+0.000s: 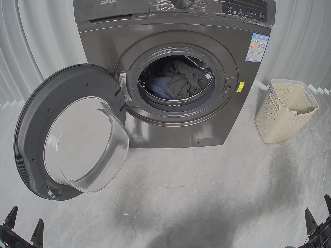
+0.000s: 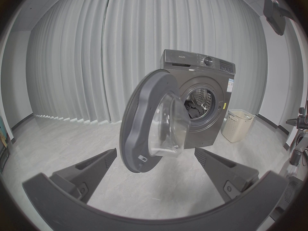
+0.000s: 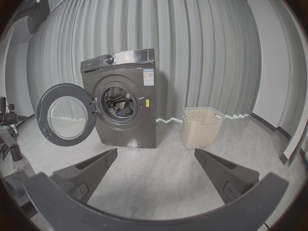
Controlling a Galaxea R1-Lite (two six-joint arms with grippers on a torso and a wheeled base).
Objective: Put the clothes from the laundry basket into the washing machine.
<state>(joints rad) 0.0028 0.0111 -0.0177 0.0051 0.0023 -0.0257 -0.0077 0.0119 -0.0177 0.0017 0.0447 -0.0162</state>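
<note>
A grey front-loading washing machine (image 1: 165,52) stands on the floor with its round door (image 1: 70,133) swung wide to the left. Dark and blue clothes (image 1: 179,81) lie inside the drum. To the machine's right sits a cream laundry basket (image 1: 286,111), and no clothes show inside it. My left gripper (image 1: 24,224) is low at the near left, open with nothing between its fingers. My right gripper (image 1: 319,212) is low at the near right, also open and holding nothing. The wrist views show the machine (image 2: 199,97), the clothes (image 2: 194,109) (image 3: 123,108) and the basket (image 2: 237,124) (image 3: 200,125) some way off.
Pale marble-pattern floor (image 1: 193,190) spreads between me and the machine. Grey pleated curtains (image 1: 34,35) hang behind it. The open door (image 2: 150,122) juts out toward my left side. Stands with equipment (image 2: 300,135) sit at the room's edges.
</note>
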